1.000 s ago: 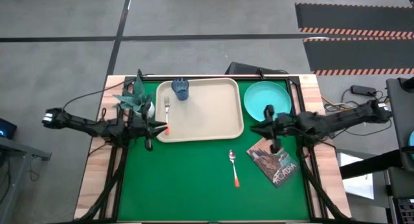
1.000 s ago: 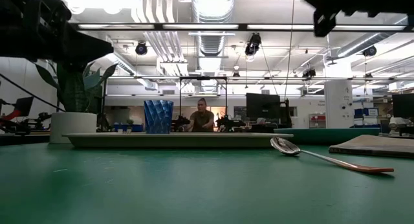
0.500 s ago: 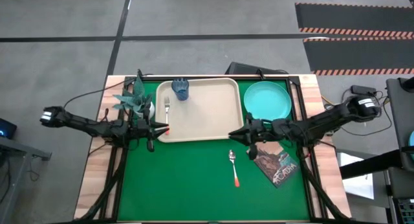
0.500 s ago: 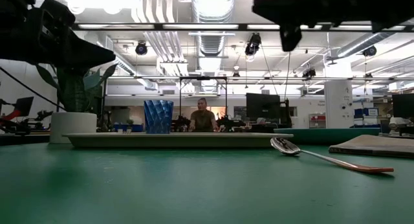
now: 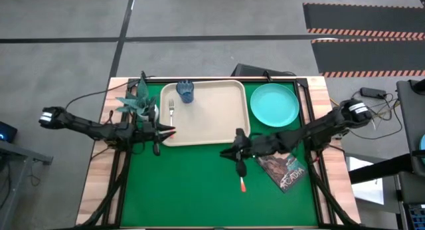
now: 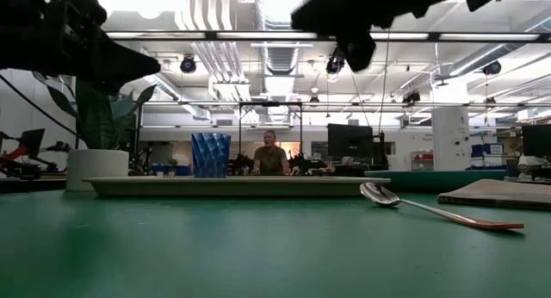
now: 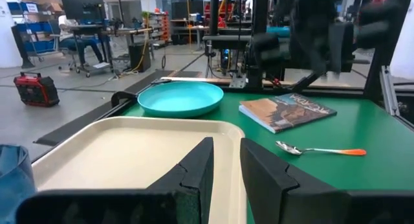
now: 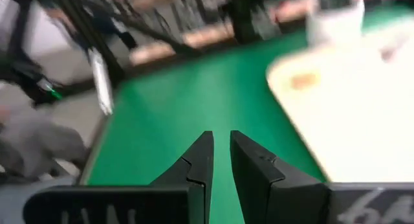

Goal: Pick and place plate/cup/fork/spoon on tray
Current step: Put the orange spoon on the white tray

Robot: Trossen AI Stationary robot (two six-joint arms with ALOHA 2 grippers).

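Swung well across the table since a second ago, the right gripper [image 5: 234, 152] is now held above the green mat over the spoon [image 5: 240, 171], whose bowl is hidden under it from above; its fingers [image 8: 197, 160] are seen nearly closed, with only a narrow gap and nothing between them.

The tray [image 5: 219, 127] is found at the back of the table, left of centre: large, beige, rectangular, with rounded corners and a raised rim. Just right of it, off the tray, the plate [image 5: 274, 104] is set on the mat, round and turquoise with a shallow rim. The cup [image 5: 185, 92], a small dark-blue ribbed tumbler, is stood upright in the tray's back left corner. The fork [image 5: 170, 109] is laid inside the tray along its left edge, tines pointing to the back. The spoon is left on the mat in front of the tray, beside a book [image 5: 285, 167]; in the low view its oval bowl is seen silver, its handle end red-orange.

The left gripper [image 5: 170, 131] is held at the tray's front left corner, its fingers [image 7: 197, 169] slightly parted and empty, next to a potted plant [image 5: 141, 104].
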